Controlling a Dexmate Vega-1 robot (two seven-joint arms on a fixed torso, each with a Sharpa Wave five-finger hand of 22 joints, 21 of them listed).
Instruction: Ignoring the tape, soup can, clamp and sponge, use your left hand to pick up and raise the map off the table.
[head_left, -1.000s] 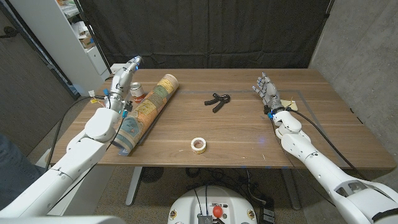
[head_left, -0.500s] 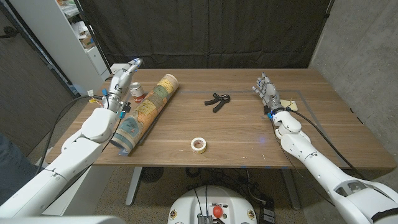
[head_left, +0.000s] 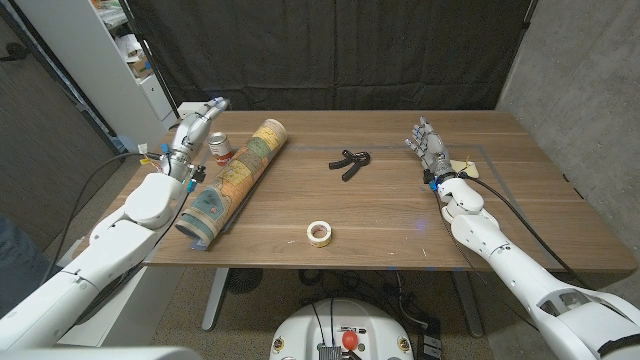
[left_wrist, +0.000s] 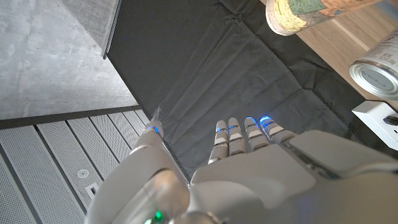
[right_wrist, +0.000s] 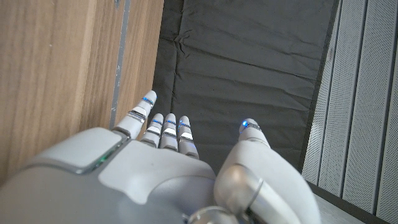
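Left hand (head_left: 197, 127): fingers spread, empty, above the table's far left edge.
Soup can (head_left: 219, 148): just beside that hand.
Map (head_left: 236, 180): rolled, lying diagonally on table (head_left: 380, 215), right of can.
Right hand (head_left: 428, 145): fingers apart, empty.

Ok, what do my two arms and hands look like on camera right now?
Both arms are glossy white rounded shells with black cables running along them. The left hand and right hand are silver-grey with jointed metallic fingers; small blue lights glow on the fingertips in the wrist views. Coloured wiring shows at the left wrist.
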